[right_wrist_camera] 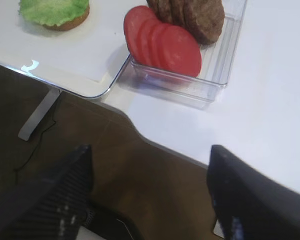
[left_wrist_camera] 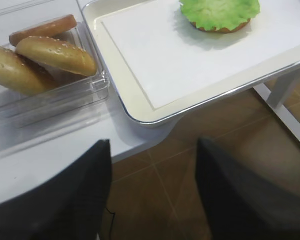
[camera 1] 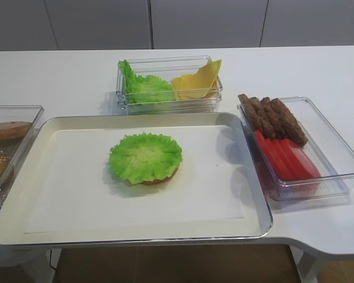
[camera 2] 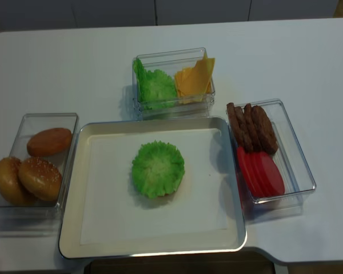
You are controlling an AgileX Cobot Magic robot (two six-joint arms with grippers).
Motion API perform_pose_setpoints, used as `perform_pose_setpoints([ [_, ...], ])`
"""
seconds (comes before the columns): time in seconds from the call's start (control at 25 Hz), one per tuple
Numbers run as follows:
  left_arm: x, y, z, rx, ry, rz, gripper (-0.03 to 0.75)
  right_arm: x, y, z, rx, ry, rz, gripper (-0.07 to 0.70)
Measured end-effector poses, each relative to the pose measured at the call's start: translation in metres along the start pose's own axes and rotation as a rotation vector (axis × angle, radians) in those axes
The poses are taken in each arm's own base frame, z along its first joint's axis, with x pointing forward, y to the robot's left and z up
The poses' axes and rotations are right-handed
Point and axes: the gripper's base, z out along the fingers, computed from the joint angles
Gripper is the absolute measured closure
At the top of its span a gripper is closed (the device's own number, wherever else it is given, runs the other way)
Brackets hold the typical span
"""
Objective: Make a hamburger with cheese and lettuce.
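Already Layered: Lettuce Sits on Bun at Centre of Tray

Neither overhead view shows an arm; only the wrist cameras do. The right gripper (right_wrist_camera: 150, 195) hangs off the table's near edge over brown floor, its dark fingers (right_wrist_camera: 55, 200) spread wide apart and holding nothing. The left gripper (left_wrist_camera: 152, 195) also hovers beyond the table edge with its fingers parted and empty.

The lettuce (camera 1: 146, 156), bright green with a frilly edge, lies on the bottom bun, whose golden-brown rim peeks out below it. Both rest near the middle of the white-lined tray (camera 1: 248, 171).

Behind the tray, a clear box (camera 2: 172, 57) holds more green leaves beside the cheese (camera 2: 193, 80), yellow slices leaning at an angle. To the right, another clear box (camera 2: 297, 165) holds brown patties (camera 2: 251, 128) and red tomato slices (camera 2: 260, 171). The left wrist view gives the closest look at the sesame buns (left_wrist_camera: 55, 54) in a third box left of the tray.

All stand on a white table (camera 1: 59, 76) before pale cabinet fronts (camera 1: 206, 23).
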Motion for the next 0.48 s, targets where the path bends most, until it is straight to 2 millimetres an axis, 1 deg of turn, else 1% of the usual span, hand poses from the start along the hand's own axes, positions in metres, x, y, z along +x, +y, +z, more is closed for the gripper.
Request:
perform_pose_setpoints([
  [0.12, 0.0, 0.0, 0.0, 0.0, 0.0, 0.0, 0.312, 0.016, -0.002, 0.005, 0.019, -0.004, 0.025, 0.077],
  [0.24, 0.0, 0.0, 0.0, 0.0, 0.0, 0.0, 0.312, 0.029, -0.003, 0.003, 0.067, -0.047, 0.063, 0.077],
  [0.4, 0.0, 0.0, 0.0, 0.0, 0.0, 0.0, 0.312, 0.042, -0.002, 0.002, 0.134, -0.136, 0.122, 0.077],
  [0.48, 0.0, 0.0, 0.0, 0.0, 0.0, 0.0, 0.312, 0.049, 0.0, 0.002, 0.158, -0.165, 0.123, 0.077],
])
